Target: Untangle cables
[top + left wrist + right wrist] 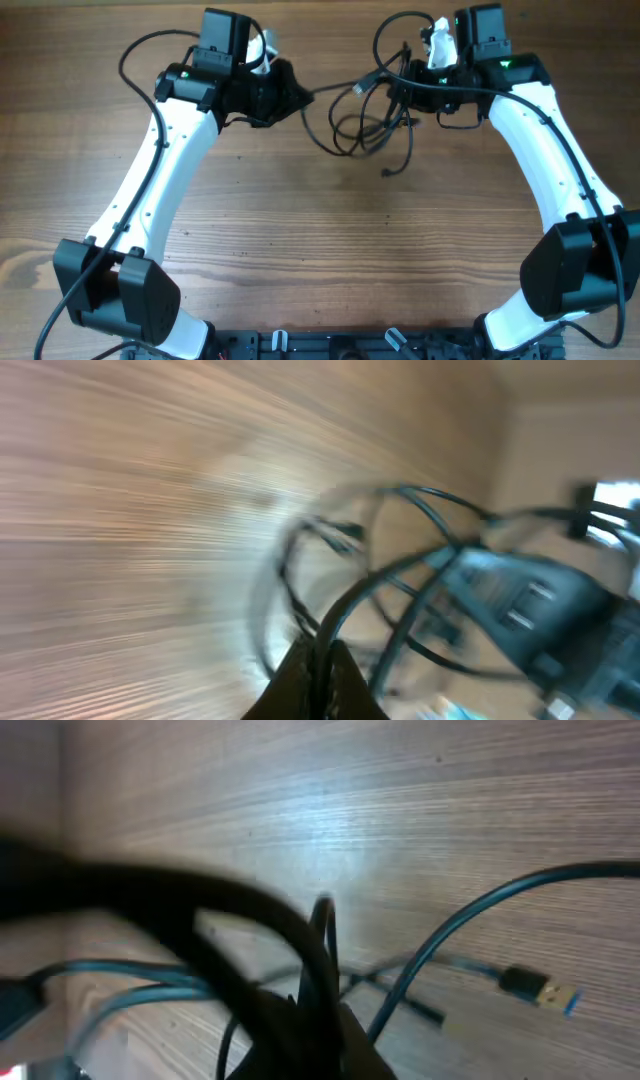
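The black cables (362, 122) hang as a tangle of loops between my two grippers at the far side of the table. My left gripper (300, 97) is shut on one cable strand (335, 622) that runs right toward the tangle. My right gripper (400, 85) is shut on cable loops (322, 960) at the tangle's right side. One plug end (387, 173) dangles toward the table, another plug (362, 86) sits near the top. A plug with a gold and blue tip (540, 990) hangs above the wood in the right wrist view.
The wooden table (320, 250) spreads below the tangle. The white arms (150, 200) stretch along both sides. The thicker arm wires (140, 55) loop by each wrist. The right arm shows in the left wrist view (530, 600).
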Available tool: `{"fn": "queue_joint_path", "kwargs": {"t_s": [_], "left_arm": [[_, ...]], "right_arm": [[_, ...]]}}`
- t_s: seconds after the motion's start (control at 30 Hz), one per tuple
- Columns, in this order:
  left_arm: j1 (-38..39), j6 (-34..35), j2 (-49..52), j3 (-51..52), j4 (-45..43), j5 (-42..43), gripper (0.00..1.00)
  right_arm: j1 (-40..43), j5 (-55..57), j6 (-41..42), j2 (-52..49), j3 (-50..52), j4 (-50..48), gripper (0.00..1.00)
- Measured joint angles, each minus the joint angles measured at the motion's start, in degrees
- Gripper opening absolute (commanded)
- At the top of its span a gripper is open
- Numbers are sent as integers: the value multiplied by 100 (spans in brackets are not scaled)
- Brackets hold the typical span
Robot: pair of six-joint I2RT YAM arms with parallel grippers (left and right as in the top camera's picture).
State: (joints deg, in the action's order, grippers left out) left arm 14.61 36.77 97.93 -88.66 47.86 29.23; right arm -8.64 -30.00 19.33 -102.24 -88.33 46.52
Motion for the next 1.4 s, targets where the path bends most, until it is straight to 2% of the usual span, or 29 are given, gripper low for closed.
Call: {"fn": "queue_joint_path", "kwargs": {"t_s": [0.2, 0.33, 0.37, 0.57, 0.63, 0.73, 0.83, 0.9, 0.97, 1.0, 1.07, 1.17, 1.27, 1.4], "left_arm": [[96, -2, -11, -68, 717, -1965, 4], [116, -2, -35, -98, 957, -2822, 4], [116, 0, -39, -98, 999, -3010, 4], [35, -4, -44, -96, 1215, -4100, 4], [-153, -2, -44, -96, 1292, -4450, 4], [-470, -4, -44, -94, 1394, -4892, 4], [-763, -4, -44, -92, 1403, -5171, 4], [-962, -31, -44, -90, 1390, -5147, 4], [-1110, -157, -44, -92, 1386, -5069, 4], [-1176, -240, -44, -92, 1388, -5029, 4], [-1357, -422, -44, -101, 1416, -5237, 4], [-1690, -625, -59, -284, 1425, -5486, 4], [-1694, -957, -162, -651, 1309, -5031, 4], [-1578, -1672, -522, -1193, 951, -3425, 4]], "right_arm": [[160, -756, -361, -114, 7, 94, 4], [529, -1005, -595, -142, 11, 280, 5], [614, -997, -601, -142, 11, 341, 8], [946, 74, -439, -142, 11, 654, 13], [1062, 509, -417, -142, 11, 691, 15], [1145, 975, -382, -142, 11, 702, 24], [1165, 1246, -378, -142, 11, 710, 25], [1115, 1220, -380, -142, 11, 726, 26], [1069, 1167, -382, -142, 11, 728, 36], [1067, 1134, -402, -142, 11, 726, 49], [1126, 1215, -455, -142, 11, 704, 56], [1370, 1233, -664, -142, 11, 699, 77], [1353, 1244, -767, -142, 11, 699, 81], [1329, 793, -1165, -142, 11, 623, 81]]}}
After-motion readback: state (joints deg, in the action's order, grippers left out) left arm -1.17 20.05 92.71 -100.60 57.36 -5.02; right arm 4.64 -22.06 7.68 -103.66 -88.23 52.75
